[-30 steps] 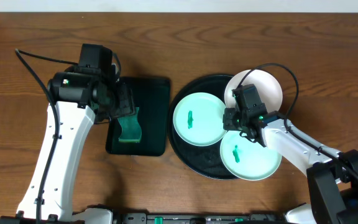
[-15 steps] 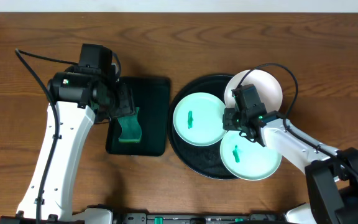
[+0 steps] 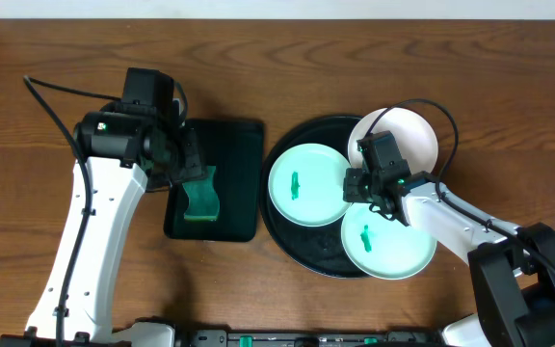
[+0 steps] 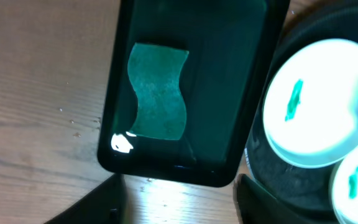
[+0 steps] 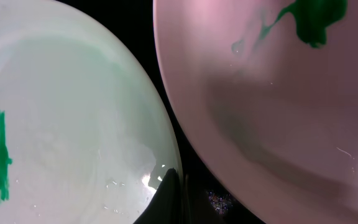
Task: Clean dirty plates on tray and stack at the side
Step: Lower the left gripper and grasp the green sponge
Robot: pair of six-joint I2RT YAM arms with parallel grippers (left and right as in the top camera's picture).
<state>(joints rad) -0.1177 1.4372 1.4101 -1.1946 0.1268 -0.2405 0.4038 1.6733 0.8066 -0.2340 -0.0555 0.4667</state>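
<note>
Right gripper (image 5: 171,186), jaws shut, tips at the rim of a mint plate (image 3: 306,183); left gripper (image 4: 180,193) hangs open, empty, above green sponge (image 4: 158,93).

Left hand (image 4: 179,190) gapes wide, right hand (image 5: 173,190) is pinched closed.

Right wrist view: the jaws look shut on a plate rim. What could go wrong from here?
1. The right gripper, jaws shut, sits at the rim of the left mint plate, seemingly clamping it. A further move may tilt that plate.
2. The white plate and the lower mint plate lie at the edge of the tray. A nudge could slide one over the rim.
</note>
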